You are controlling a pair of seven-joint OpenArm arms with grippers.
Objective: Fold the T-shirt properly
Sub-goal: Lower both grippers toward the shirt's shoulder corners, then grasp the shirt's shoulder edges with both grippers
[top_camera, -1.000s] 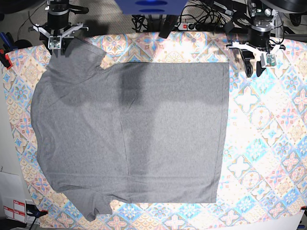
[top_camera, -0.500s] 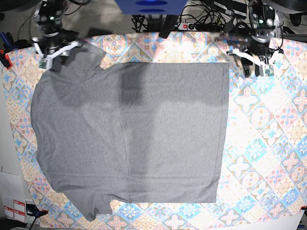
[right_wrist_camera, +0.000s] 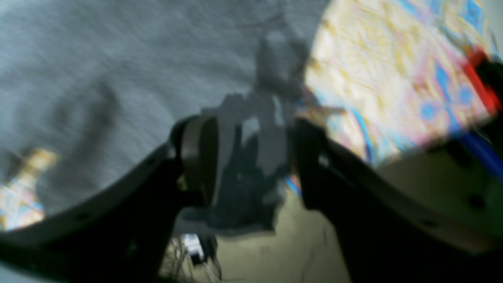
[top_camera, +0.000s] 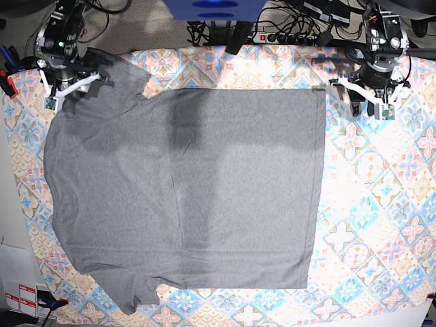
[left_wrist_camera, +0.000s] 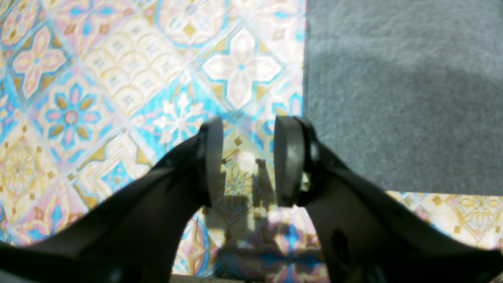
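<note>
Base view: T-shirt point(top_camera: 184, 191) lay flat on the table w/ tile-patterned tablecloth point(top_camera: 381, 204), filling the left & middle of the cloth; straight edge ran down its right side, one sleeve toward top left, another at bottom left; a broad shadow band crossed its upper part. Right gripper point(top_camera: 68, 82) sat at the top-left corner over the sleeve/shoulder area; left gripper point(top_camera: 368, 95) at top right, over bare cloth just beside the shirt's upper right corner; cables & power strip point(top_camera: 286, 35) ran behind the table's far edge.

Left wrist view: left gripper point(left_wrist_camera: 245, 161) w/ fingers point(left_wrist_camera: 289, 161) spread apart, nothing between them; only patterned tablecloth point(left_wrist_camera: 118, 78) under the gap; grey T-shirt point(left_wrist_camera: 404, 90) filled the upper right, its straight edge just beside the right-hand finger, not touching as far as visible.

Right wrist view: blurred; right gripper point(right_wrist_camera: 255, 157) jaws parted, a dark shadow in the gap; can't tell if fabric was caught; T-shirt point(right_wrist_camera: 118, 70) covered the left & top, tablecloth point(right_wrist_camera: 393, 86) at right, table edge & floor below.
</note>
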